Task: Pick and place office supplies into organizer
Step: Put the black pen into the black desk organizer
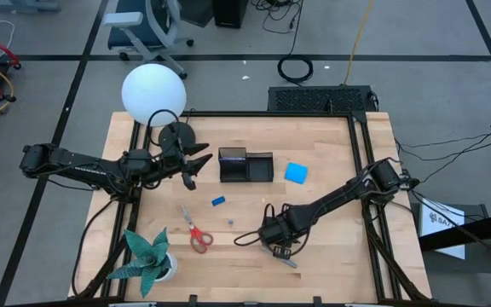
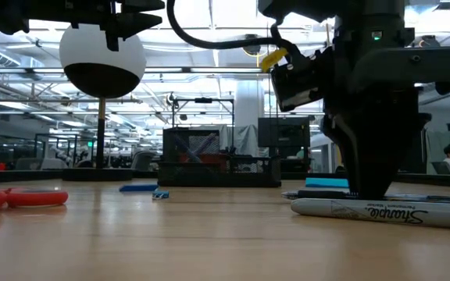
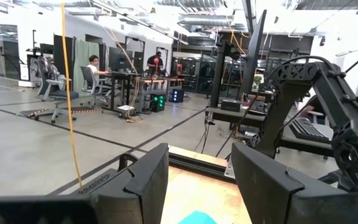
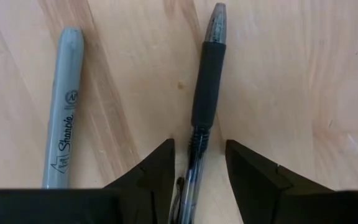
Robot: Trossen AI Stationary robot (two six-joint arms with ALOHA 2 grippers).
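The right claw (image 4: 197,168) hangs low over the table (image 1: 331,170), fingers parted astride a black-grip pen (image 4: 207,81), not yet clenched. A good pick wants it centred on the barrel, squeezing gently. Beside it lies a grey marker (image 4: 64,106) reading "Sharpie". The organizer (image 1: 245,165) waits well apart; the left claw (image 1: 196,164), apparently released, hovers near it.

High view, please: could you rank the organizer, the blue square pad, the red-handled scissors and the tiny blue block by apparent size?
1. Organizer, clearly largest.
2. Red-handled scissors.
3. Blue square pad.
4. Tiny blue block, smallest.
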